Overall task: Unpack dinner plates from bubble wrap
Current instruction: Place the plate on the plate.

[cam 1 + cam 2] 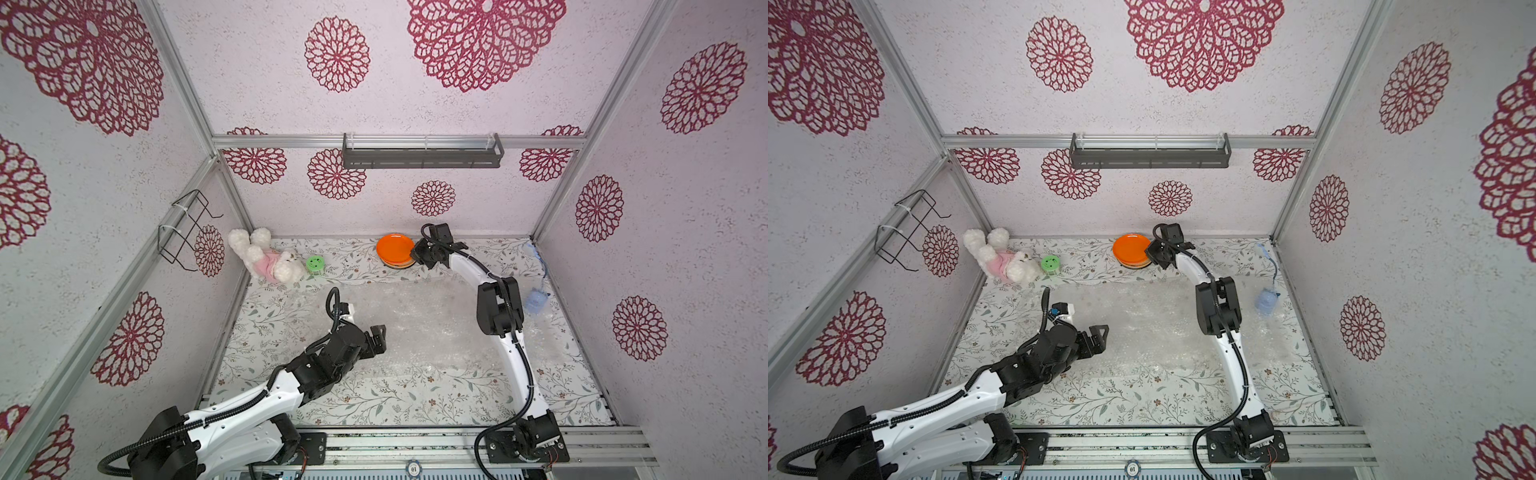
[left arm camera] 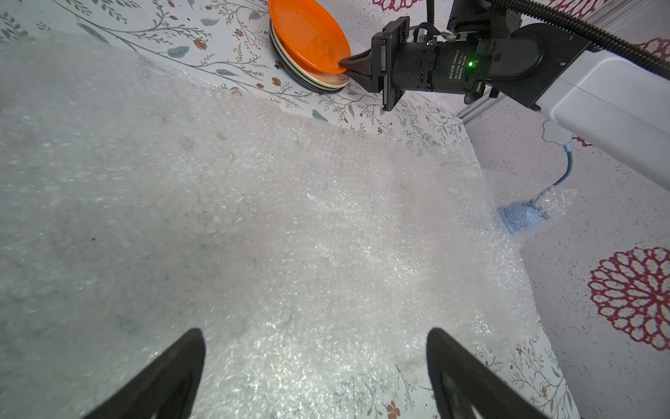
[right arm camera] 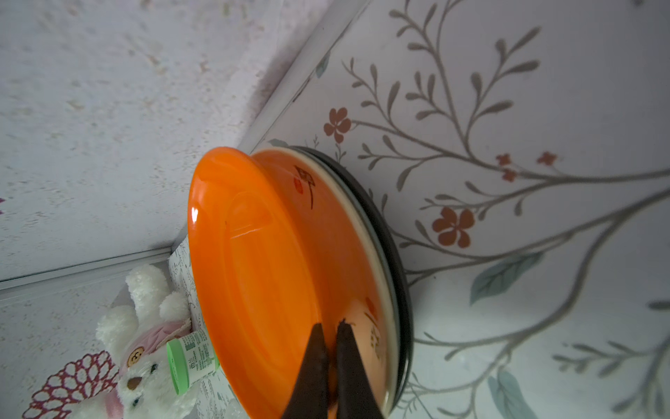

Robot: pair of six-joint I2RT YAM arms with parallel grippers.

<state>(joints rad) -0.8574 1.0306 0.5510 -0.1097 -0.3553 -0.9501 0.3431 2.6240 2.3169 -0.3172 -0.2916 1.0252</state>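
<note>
Right gripper [image 3: 330, 326] pinches tight on the rim of the orange plate [image 3: 253, 261] — you hold it tilted, likely to seat it on the stack [image 3: 348, 225].

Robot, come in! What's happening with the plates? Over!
Right gripper shut on orange plate, at its rim; plate tilted on the stack. Left gripper open over spread bubble wrap, empty. Plush bunny, green jar apart from stack.

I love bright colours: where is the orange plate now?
In both top views the orange plate tops a stack of plates at the table's far edge, by the back wall, with the right gripper shut on its rim.
</note>
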